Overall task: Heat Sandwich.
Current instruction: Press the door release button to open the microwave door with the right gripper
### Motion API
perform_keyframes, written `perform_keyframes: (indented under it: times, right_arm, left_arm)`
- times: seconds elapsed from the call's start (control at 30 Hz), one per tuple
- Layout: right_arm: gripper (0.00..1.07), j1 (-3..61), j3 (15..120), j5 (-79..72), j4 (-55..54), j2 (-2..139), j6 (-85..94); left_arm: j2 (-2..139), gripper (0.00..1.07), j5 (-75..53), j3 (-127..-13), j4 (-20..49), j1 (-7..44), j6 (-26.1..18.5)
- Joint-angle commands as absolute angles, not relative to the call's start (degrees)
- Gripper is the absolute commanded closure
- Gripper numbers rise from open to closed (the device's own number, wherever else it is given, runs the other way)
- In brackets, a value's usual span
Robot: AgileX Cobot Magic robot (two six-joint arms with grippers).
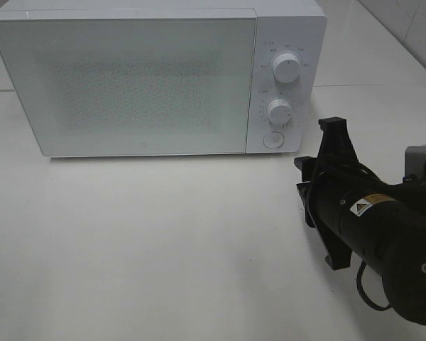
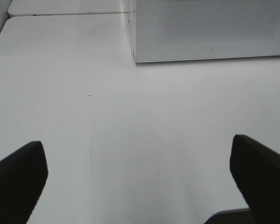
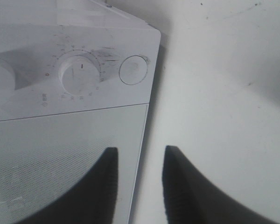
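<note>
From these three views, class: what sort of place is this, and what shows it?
Probably a robot test bench staged as a kitchen counter: a white microwave with its door shut and two dials stands on a plain white table, and the black right gripper hovers near its controls.

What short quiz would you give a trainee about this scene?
1. True or false: the microwave door is open.
2. How many turning knobs sit on its panel above the round button? A one, B two, C five.
3. Fill in: the left gripper hangs over the bare table with its jaws wide ____.
Key: 1 false; 2 B; 3 open.
</note>
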State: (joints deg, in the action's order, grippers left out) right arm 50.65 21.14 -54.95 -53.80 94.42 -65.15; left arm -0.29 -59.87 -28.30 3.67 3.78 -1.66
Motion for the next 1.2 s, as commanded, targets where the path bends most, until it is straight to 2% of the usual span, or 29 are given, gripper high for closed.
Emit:
perform_keyframes:
  times: [0.03,0.07,0.57,0.8,1.2]
  right_arm:
    - [0.99,50.88,21.31,-53.46,-53.51,94.54,-65.78]
    - [1.07,50.88,21.31,-53.46,-53.51,94.54,-65.78]
    - [1.07,50.36,23.38,-51.22,-54.72,98.49,-67.67]
    - [1.07,43.89,29.28,-47.10,-48.82,101.53,-66.86]
    - [1.07,37.59,36.10,-45.61,-45.38,107.37,-66.81]
  left_arm:
    - [-1.55,0.07,-59.42,-28.13,3.50,4.07,-1.60]
    - [-1.55,0.07,-59.42,-28.13,3.50,4.07,-1.60]
    - [-1.55,0.07,-59.42,-28.13,3.50,4.07,-1.60]
    - [-1.55,0.07,-59.42,-28.13,3.50,4.07,-1.60]
    - [-1.55,0.07,-59.42,-28.13,3.50,4.07,-1.60]
